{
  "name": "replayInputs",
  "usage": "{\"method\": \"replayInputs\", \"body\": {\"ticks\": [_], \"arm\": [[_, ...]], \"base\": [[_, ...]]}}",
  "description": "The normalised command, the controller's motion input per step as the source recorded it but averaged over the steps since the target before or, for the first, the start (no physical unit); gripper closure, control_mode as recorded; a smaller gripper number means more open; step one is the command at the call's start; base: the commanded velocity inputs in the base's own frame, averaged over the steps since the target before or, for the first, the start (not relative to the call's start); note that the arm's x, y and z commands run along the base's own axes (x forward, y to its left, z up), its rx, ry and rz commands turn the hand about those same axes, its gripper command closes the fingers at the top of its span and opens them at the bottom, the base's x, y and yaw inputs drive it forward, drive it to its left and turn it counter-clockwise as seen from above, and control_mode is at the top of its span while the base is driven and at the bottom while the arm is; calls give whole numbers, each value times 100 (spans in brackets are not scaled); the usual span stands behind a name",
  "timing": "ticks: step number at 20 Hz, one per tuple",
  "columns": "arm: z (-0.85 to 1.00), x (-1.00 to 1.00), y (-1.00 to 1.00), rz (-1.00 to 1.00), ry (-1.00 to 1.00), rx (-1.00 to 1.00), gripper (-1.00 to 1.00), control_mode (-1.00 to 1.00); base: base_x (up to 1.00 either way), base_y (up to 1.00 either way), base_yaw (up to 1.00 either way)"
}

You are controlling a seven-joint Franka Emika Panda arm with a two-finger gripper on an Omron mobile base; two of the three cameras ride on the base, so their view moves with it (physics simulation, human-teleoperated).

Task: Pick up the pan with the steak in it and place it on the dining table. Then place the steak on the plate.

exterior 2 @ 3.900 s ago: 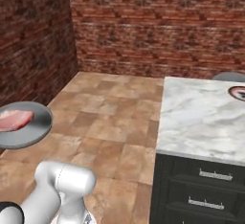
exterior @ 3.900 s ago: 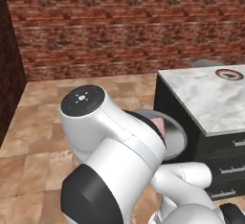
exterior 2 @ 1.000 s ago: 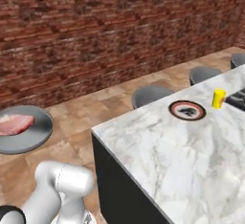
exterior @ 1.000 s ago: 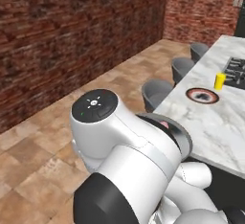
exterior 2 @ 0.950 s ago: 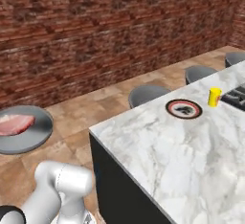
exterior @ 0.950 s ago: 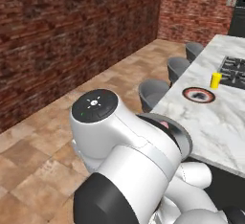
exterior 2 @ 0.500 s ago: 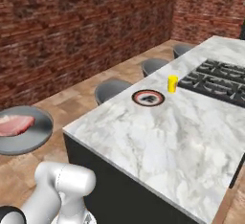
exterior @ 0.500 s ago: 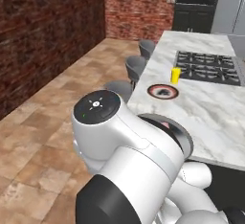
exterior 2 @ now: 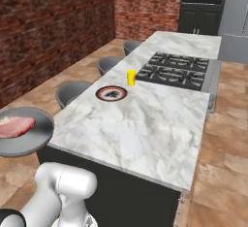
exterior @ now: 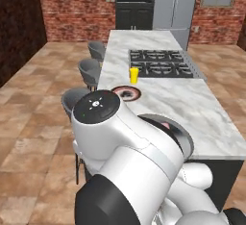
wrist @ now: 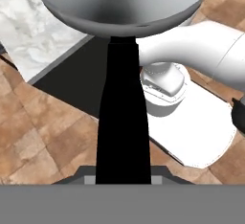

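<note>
- Step in hand: carrying the round shallow grey metal pan [exterior 2: 22, 135] with the long black handle [wrist: 122, 117] toward the desk; pan not yet set down, steak-to-plate step not begun.
- My end effector [wrist: 122, 180] is nearly shut, clamped on the black handle near its far end; its tips are hidden under the handle in the hand view.
- The small pink raw triangular steak [exterior 2: 14, 126] lies inside the pan, toward one side, clear of the rim.
- In the right base view the pan hangs over the brown tile floor [exterior 2: 227, 172], just beside the near corner of the long white grey-veined marble desk [exterior 2: 145, 129], not over it yet.
- Small round red-rimmed plate with dark centre [exterior 2: 111, 93] sits on the desk near its stool-side edge; yellow cup [exterior 2: 131, 77] is just behind it, black stove grates [exterior 2: 179, 69] beyond.
- Next move, I judge: swing the pan over the desk edge and lower it flat on bare marble, kept level so the steak stays in.
- Open room: a wide bare stretch of marble between the near edge and the plate; I'd land there, well apart from plate and cup.
- Edges: the desk's near corner is close to the pan; grey stools [exterior 2: 72, 92] line the side.
</note>
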Motion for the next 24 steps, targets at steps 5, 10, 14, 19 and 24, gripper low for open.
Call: {"method": "replayInputs", "body": {"ticks": [5, 10, 14, 19, 24], "arm": [[0, 0, 0, 0, 0, 0, 100, 100], [0, 0, 0, 0, 0, 0, 100, 100], [0, 0, 0, 0, 0, 0, 100, 100], [0, 0, 0, 0, 0, 0, 100, 100], [0, 0, 0, 0, 0, 0, 100, 100]], "base": [[-3, -15, -40], [-11, -24, -35], [-7, -9, -16], [1, 8, 0], [11, 43, -5]]}}
